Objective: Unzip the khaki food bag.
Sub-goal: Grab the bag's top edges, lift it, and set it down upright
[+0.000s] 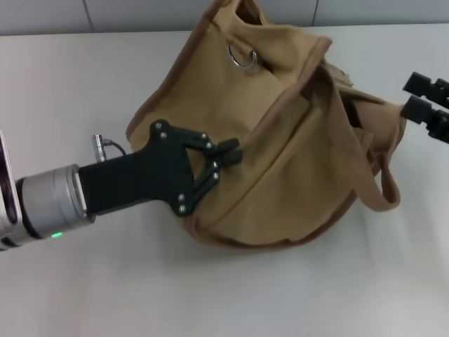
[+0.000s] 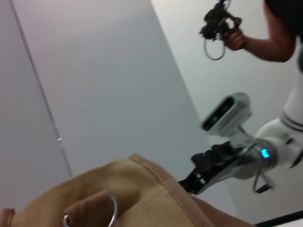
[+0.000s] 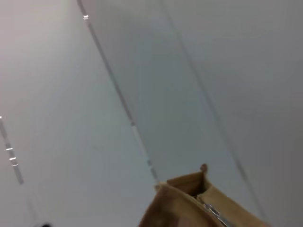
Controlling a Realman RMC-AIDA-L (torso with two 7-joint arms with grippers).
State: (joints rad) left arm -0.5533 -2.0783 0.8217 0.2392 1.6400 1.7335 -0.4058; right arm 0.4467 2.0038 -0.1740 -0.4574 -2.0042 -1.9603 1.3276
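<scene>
The khaki food bag lies slumped and tilted in the middle of the white table. It is tan with brown piping, with a silver ring near its top and a strap handle hanging off its right end. My left gripper reaches in from the left, its tips closed together on the bag's near side fabric. My right gripper hovers open just off the bag's right end, apart from it. The left wrist view shows the bag's edge, the ring and the right gripper beyond. The right wrist view shows a bag corner with a zipper strip.
A grey wall runs behind the table's far edge. In the left wrist view a person stands at the back holding a hand-held device. Bare table lies in front of and to the left of the bag.
</scene>
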